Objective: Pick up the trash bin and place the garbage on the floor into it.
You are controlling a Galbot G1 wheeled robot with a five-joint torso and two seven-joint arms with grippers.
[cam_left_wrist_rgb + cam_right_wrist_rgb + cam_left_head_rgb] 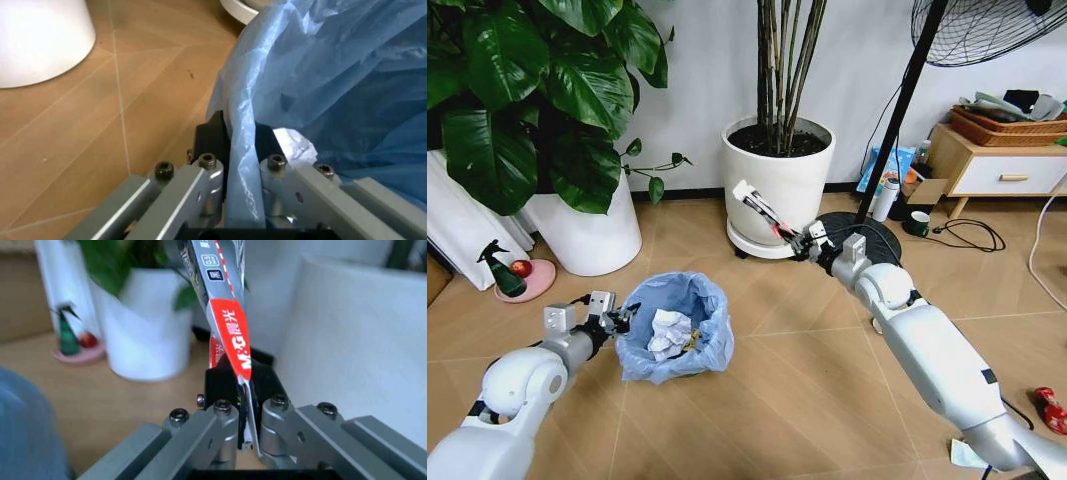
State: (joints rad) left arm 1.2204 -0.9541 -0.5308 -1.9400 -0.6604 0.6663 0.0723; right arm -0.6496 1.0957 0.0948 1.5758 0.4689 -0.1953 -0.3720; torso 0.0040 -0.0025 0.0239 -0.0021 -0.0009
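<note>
From the head, the round dark trash bin with its crinkly blue bag (675, 325) is seen on the chevron wood floor (807, 400), crumpled paper inside. At the left wrist, the bag rim is pinched by the left claw (241, 165). At the right wrist, a long grey-and-red tube-shaped wrapper (227, 315) is clamped in the right claw (244, 402); it should be carried fully over the opening before release.

- On the flat wrapper (227, 325) you hold up, the red band reads "M&G" beside white Chinese characters.
- Its grey part carries small print, illegible.
</note>
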